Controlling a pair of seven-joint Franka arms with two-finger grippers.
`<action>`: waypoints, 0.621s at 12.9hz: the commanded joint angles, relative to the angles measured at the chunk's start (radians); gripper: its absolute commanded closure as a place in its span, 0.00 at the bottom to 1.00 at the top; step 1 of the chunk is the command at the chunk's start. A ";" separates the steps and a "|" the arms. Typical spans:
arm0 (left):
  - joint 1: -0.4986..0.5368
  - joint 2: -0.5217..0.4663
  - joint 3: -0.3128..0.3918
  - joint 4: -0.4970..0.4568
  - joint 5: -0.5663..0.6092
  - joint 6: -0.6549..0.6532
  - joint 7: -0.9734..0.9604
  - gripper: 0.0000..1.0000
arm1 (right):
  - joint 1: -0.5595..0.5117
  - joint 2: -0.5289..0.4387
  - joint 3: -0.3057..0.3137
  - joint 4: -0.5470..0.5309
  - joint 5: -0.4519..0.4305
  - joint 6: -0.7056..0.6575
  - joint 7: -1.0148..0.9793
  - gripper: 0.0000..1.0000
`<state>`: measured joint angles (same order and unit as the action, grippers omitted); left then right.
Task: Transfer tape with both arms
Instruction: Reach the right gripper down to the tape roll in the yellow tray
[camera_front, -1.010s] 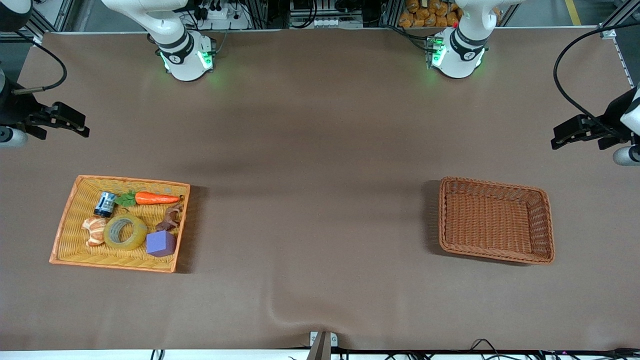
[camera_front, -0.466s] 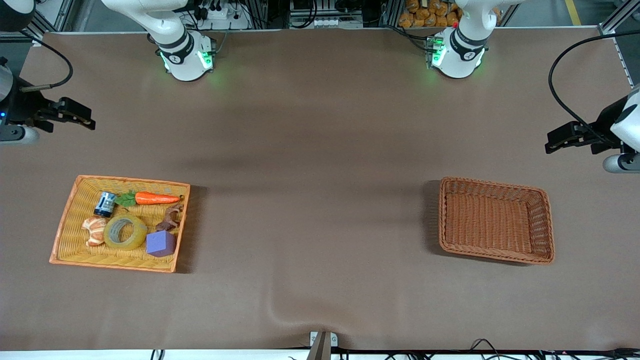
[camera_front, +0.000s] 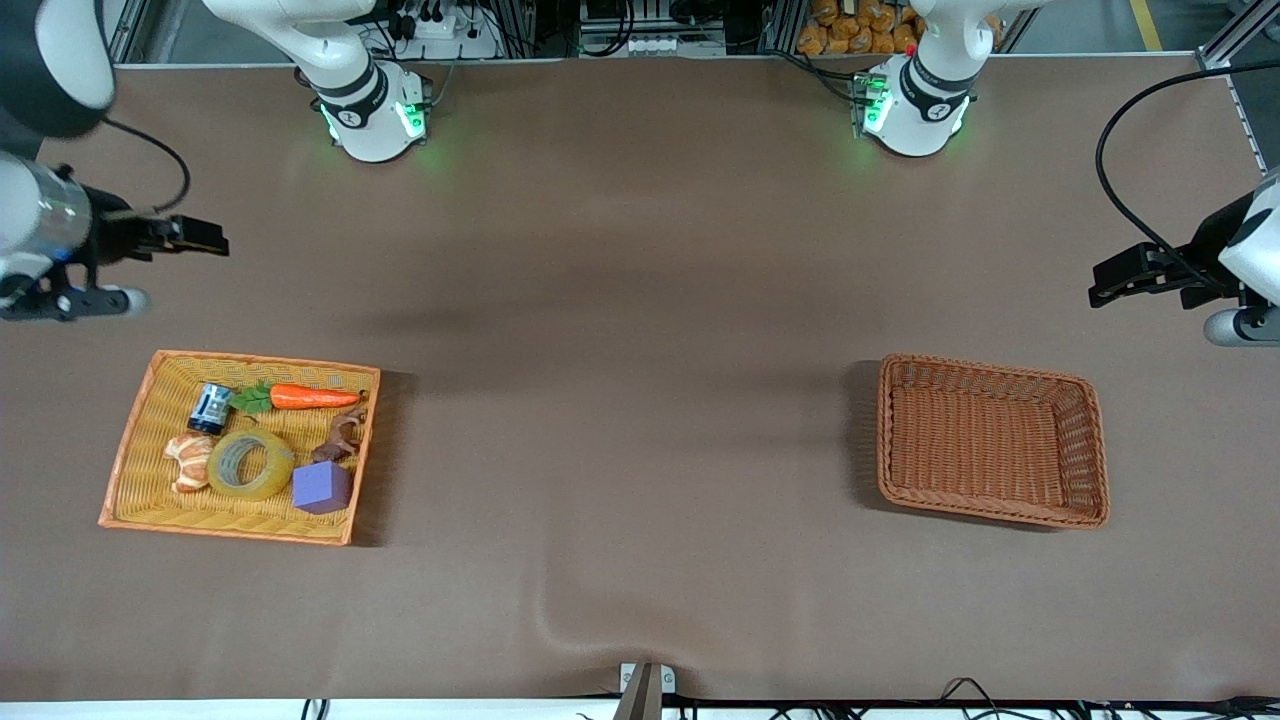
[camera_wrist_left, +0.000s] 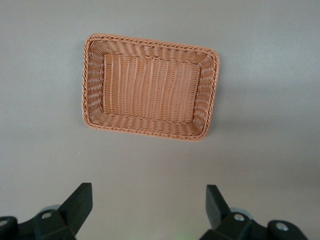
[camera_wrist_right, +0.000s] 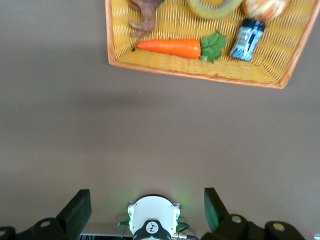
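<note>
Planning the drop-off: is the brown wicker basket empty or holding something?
Empty. The brown basket shows only bare weave in the front and left wrist views; the tape lies in the yellow tray.

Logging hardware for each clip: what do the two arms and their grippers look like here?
Both arms are glossy white with black joint bands; their rounded bases at the table's edge glow green. The right gripper and left gripper are small, black and two-fingered, with wedge-shaped fingers. A black cable loops to the left arm's wrist, and a thinner one runs to the right arm's.

White arms (camera_front: 350, 85), black bands, green lights.
</note>
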<state>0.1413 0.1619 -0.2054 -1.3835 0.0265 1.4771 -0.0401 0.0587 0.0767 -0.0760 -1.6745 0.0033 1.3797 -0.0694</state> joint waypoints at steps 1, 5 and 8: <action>-0.011 0.019 -0.002 0.023 0.015 -0.003 -0.015 0.00 | -0.003 0.063 -0.010 0.016 -0.025 -0.016 0.000 0.00; -0.014 0.036 -0.002 0.024 0.010 0.014 -0.015 0.00 | -0.017 0.139 -0.015 0.091 -0.054 0.019 -0.006 0.00; -0.020 0.044 -0.002 0.024 0.010 0.037 -0.015 0.00 | -0.010 0.256 -0.013 0.104 -0.039 0.027 -0.006 0.00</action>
<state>0.1300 0.1927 -0.2054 -1.3834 0.0265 1.5067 -0.0401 0.0479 0.2322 -0.0925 -1.6266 -0.0363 1.4135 -0.0696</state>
